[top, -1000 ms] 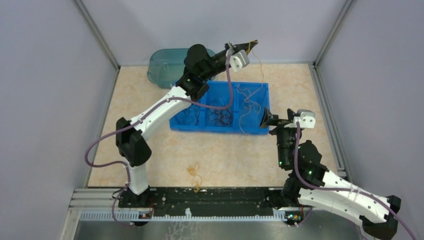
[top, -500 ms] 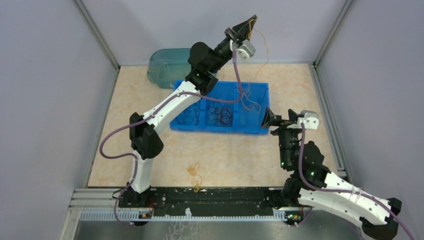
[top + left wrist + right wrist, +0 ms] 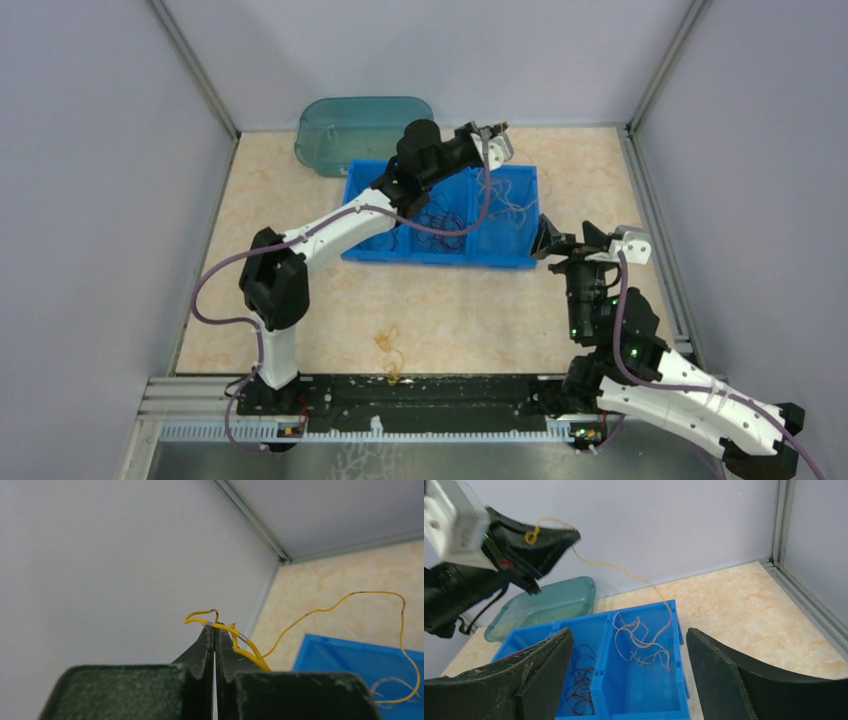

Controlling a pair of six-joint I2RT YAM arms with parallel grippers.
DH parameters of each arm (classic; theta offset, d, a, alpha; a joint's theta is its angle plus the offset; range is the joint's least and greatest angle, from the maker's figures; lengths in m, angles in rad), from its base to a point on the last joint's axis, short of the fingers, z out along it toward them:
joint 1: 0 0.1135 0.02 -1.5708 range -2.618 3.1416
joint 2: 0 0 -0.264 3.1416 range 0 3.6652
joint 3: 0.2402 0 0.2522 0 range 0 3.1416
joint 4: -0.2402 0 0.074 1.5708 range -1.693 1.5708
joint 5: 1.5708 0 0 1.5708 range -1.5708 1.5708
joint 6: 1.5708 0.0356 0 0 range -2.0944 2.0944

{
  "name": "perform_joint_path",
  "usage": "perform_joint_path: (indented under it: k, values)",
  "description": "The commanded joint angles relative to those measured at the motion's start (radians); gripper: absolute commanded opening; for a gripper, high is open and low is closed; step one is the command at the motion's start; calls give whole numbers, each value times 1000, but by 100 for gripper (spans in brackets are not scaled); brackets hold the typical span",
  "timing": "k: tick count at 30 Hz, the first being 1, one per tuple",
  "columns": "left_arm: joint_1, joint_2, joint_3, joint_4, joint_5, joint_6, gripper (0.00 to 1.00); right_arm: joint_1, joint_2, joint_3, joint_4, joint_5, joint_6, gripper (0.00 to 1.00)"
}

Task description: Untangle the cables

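Left gripper (image 3: 215,627): clamped on 1 yellow cable (image 3: 320,611) trailing into blue bin (image 3: 440,262) | Right gripper (image 3: 628,632): jaws wide, empty, beside bin

Enclosure, three sides. Flat pale lavender-grey back wall (image 3: 430,50) across the top of the frame; matching left wall (image 3: 90,200) and right wall (image 3: 770,150) slant outward towards the lower corners. Walls plain and matte.

Slim grey metal corner post (image 3: 195,65) upper left, a second metal post (image 3: 660,65) upper right, both running down to the counter.

Beige, marble-patterned counter (image 3: 460,310) fills the middle. Narrow grey metal track (image 3: 640,180) borders its right edge.

Near edge, bottom of frame: long black mounting rail (image 3: 420,392) on ribbed silver aluminium extrusion (image 3: 190,400); below it a dull brushed metal sheet (image 3: 400,460).

Light even and diffuse; shadows soft.
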Motion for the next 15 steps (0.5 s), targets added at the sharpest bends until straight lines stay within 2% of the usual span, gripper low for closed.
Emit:
perform_joint_path:
  k: [1, 5, 8, 11, 15]
  values:
    - [-17, -48, -40, -145, -57, -110, 0, -11, -18, 12, 3, 15, -1, 84]
    - [-23, -22, -10, -292, -126, -151, 0, -11, -17, 11, 5, 18, 4, 84]
    - [-30, -1, -7, -380, -170, -115, 0, -11, -17, 13, 6, 23, 3, 84]
    - [-33, 13, -23, -416, -186, -47, 0, -11, -15, 10, 3, 28, 4, 84]
    - [-31, 30, -41, -378, -162, -50, 0, -11, -10, 6, -12, 45, 23, 83]
